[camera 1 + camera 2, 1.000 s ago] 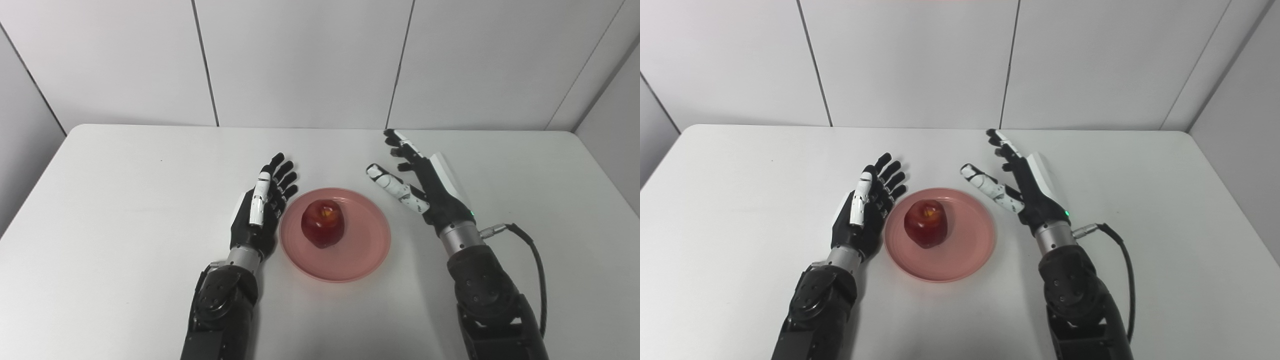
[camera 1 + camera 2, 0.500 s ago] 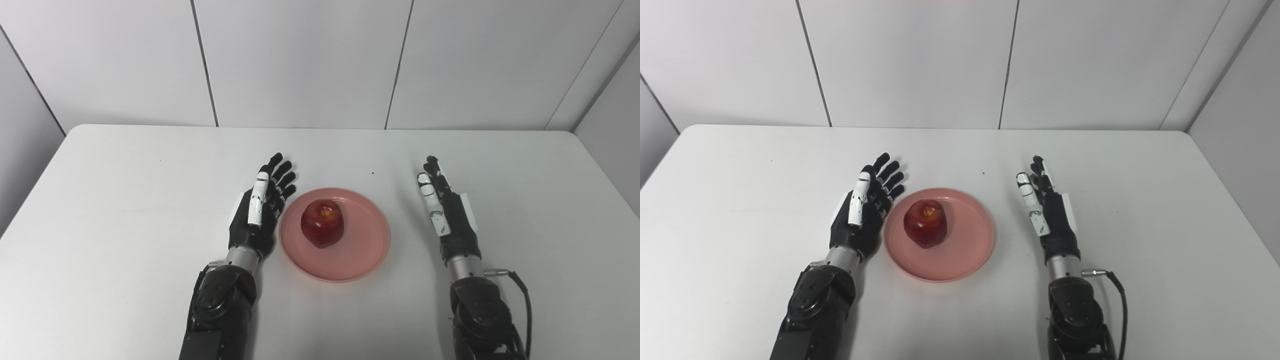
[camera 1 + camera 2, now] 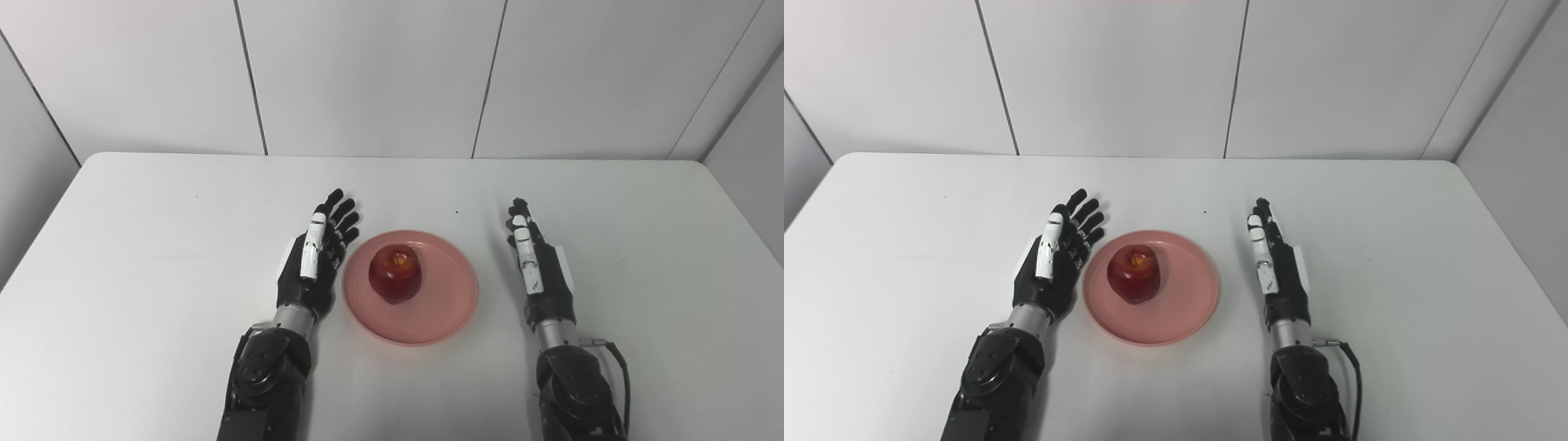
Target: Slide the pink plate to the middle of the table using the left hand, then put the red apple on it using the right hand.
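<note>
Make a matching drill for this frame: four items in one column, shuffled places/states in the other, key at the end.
1. red apple
2. pink plate
3. left hand
4. right hand

A. open, apart from the plate, on its right
B. on the plate
C. mid-table, between the hands
D. open, close beside the plate's left rim

Pairs: 1-B, 2-C, 3-D, 4-A

My left hand point(image 3: 312, 257) and right hand point(image 3: 539, 269) look like hard black plastic with a dull sheen, each carrying a glossy white plastic thumb. A ring of bare, brushed-looking metal shows at each wrist. The pink plate point(image 3: 450, 306) looks like smooth plastic, softly matt, with faint rings in its floor. The red apple point(image 3: 395, 274) has smooth, waxy, shiny skin. The white table point(image 3: 141, 245) is smooth and matt. The wall panels point(image 3: 367, 73) look smooth and matt white.
</note>
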`<state>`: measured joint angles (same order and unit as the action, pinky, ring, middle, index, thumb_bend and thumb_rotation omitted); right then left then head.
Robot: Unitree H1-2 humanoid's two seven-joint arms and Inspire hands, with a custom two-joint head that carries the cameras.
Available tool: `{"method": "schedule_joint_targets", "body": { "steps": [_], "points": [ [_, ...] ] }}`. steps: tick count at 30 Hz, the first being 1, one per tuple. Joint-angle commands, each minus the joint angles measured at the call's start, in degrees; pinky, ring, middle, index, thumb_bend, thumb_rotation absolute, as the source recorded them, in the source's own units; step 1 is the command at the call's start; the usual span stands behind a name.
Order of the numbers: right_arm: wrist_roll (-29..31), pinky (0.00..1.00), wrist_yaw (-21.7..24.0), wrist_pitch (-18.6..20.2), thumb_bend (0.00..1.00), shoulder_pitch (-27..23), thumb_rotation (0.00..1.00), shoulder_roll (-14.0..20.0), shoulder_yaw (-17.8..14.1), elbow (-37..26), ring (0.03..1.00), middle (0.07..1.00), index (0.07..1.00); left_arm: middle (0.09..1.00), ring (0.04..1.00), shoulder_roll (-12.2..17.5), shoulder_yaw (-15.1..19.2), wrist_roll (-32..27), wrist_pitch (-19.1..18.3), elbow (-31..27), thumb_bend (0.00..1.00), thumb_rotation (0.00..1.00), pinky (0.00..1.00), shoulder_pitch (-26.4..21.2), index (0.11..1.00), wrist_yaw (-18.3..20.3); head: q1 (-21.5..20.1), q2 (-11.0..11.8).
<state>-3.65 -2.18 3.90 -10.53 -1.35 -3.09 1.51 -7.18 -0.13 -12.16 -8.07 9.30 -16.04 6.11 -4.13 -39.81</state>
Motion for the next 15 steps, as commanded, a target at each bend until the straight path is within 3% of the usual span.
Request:
{"method": "schedule_joint_targets", "body": {
  "steps": [1, 15],
  "points": [
    [0.6, 0.97, -0.4, -3.5, 0.26, -1.5, 1.00, 0.1, 0.1, -0.7, 0.955, 0.952, 0.948, 0.932, 0.931, 0.2, 0.2, -0.4, -0.7, 0.0, 0.36, 1.00, 0.94, 0.3, 0.919, 0.1, 0.1, 0.0],
    [0.9, 0.96, -0.6, -3.2, 0.24, -1.5, 1.00, 0.4, 0.2, -0.7, 0.951, 0.952, 0.950, 0.930, 0.926, 0.2, 0.3, -0.4, -0.7, -0.1, 0.36, 1.00, 0.94, 0.4, 0.920, 0.1, 0.1, 0.0]
  ]
}}
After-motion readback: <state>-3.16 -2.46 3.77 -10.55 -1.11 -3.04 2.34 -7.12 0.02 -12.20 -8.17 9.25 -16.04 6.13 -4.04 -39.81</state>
